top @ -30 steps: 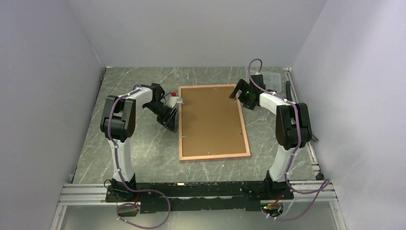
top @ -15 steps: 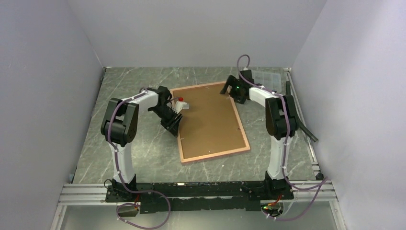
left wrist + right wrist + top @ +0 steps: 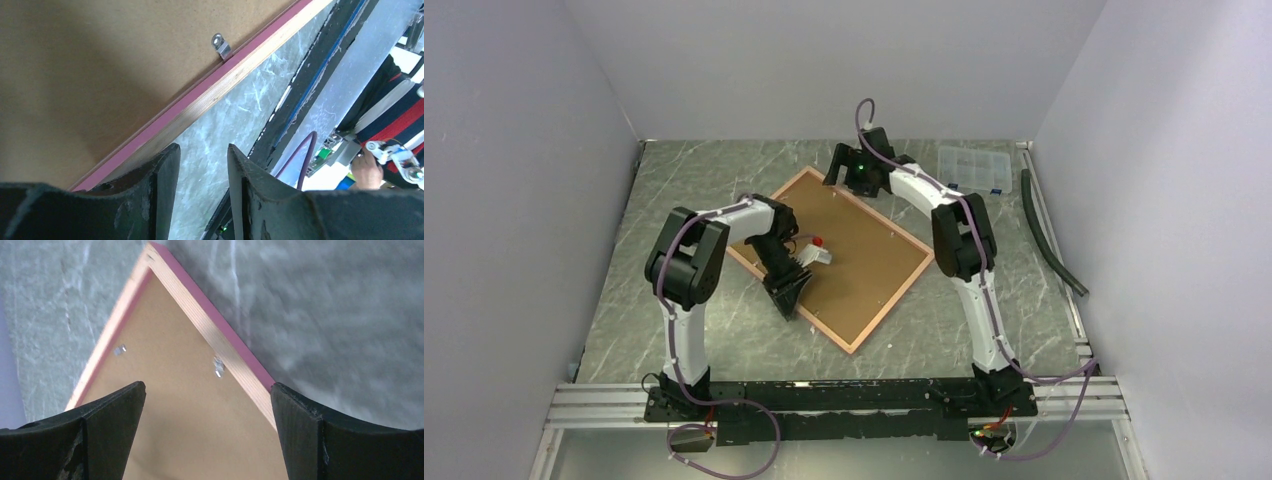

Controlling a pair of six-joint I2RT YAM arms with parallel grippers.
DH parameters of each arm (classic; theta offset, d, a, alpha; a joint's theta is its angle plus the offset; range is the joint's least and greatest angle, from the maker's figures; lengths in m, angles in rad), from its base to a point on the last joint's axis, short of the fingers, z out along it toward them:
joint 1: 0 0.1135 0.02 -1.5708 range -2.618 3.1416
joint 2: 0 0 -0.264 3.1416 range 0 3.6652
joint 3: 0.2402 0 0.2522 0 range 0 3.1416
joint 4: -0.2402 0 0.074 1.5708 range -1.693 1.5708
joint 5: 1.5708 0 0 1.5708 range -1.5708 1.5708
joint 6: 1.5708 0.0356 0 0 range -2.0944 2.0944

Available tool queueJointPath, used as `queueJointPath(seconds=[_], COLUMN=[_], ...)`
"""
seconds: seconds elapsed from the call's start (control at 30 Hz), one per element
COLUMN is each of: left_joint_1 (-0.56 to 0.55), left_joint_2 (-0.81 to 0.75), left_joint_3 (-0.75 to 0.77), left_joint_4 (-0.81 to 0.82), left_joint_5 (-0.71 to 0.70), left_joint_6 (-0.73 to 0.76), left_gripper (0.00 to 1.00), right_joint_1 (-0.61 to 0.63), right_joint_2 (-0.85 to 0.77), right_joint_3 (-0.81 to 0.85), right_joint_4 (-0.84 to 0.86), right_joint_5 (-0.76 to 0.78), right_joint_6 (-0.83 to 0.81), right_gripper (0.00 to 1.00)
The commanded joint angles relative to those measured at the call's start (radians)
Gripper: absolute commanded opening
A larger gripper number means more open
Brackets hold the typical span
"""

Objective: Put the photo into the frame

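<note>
I have the frame point(image 3: 892, 303) lying flat on the marbled table point(image 3: 704, 190). Its tan wooden reverse faces up and it is turned diagonally, one corner pointing far and one near. The brown backing board point(image 3: 864, 260) fills it.

The left gripper point(image 3: 789, 298) is at the frame's near-left edge. In its wrist view point(image 3: 200, 155) the jaws stand partly apart with only bare table in the gap, so they are grasping nothing. The frame's pink and wood rim point(image 3: 200, 95) runs just beside the fingertips, and I cannot tell whether they touch it. A small metal clip point(image 3: 220, 45) sits at the board's edge further along.

The right gripper point(image 3: 836, 172) is at the far corner of the frame. In its wrist view point(image 3: 207, 390) the jaws are spread wide and released, with the corner's rim point(image 3: 210, 326) showing between the fingers. Two clips point(image 3: 218, 366) are on the board there.

A clear compartment box point(image 3: 972, 167) sits at the far right, with a black hose point(image 3: 1051, 235) along the right side.
</note>
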Motion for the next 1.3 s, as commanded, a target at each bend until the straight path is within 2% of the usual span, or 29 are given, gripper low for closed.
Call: queueJointPath(seconds=[0.0, 0.1, 0.17, 0.33, 0.47, 0.6, 0.73, 0.87, 0.97, 1.07, 1.27], left_joint_1=[0.086, 0.222, 0.333, 0.526, 0.595, 0.594, 0.576, 0.557, 0.538, 0.513, 0.455], left_joint_2=[-0.057, -0.064, -0.024, 0.171, 0.292, 0.372, 0.397, 0.352, 0.292, 0.217, 0.093], left_joint_3=[0.102, 0.232, 0.370, 0.677, 0.785, 0.828, 0.771, 0.634, 0.516, 0.380, 0.181], left_joint_4=[-0.134, -0.240, -0.242, -0.039, 0.177, 0.194, 0.169, 0.143, 0.118, 0.098, 0.018], left_joint_5=[0.063, 0.082, 0.073, -0.015, -0.091, -0.064, -0.033, 0.005, 0.021, 0.031, 0.080], left_joint_6=[0.185, 0.249, 0.223, -0.101, -0.283, -0.315, -0.272, -0.189, -0.119, -0.042, 0.093], left_gripper=[0.47, 0.48, 0.48, 0.49, 0.48, 0.47, 0.46, 0.43, 0.39, 0.36, 0.33], right_joint_1=[-0.048, -0.056, -0.056, -0.044, -0.023, -0.019, -0.019, -0.021, -0.037, -0.078, -0.203], right_joint_2=[-0.252, -0.414, -0.516, -0.814, -1.024, -1.215, -1.282, -1.204, -1.112, -1.030, -0.967], right_joint_3=[-0.149, -0.314, -0.437, -0.838, -1.109, -1.311, -1.449, -1.472, -1.417, -1.316, -1.146], right_joint_4=[-0.097, -0.106, -0.128, -0.101, -0.124, -0.158, -0.071, 0.038, 0.056, -0.010, -0.133], right_joint_5=[0.017, 0.075, 0.085, 0.032, -0.026, -0.065, -0.132, -0.174, -0.165, -0.116, -0.037], right_joint_6=[0.022, 0.005, 0.022, 0.129, 0.210, 0.271, 0.325, 0.341, 0.294, 0.208, 0.092], right_gripper=[1.00, 1.00, 1.00, 1.00, 1.00, 1.00, 1.00, 1.00, 1.00, 1.00, 1.00])
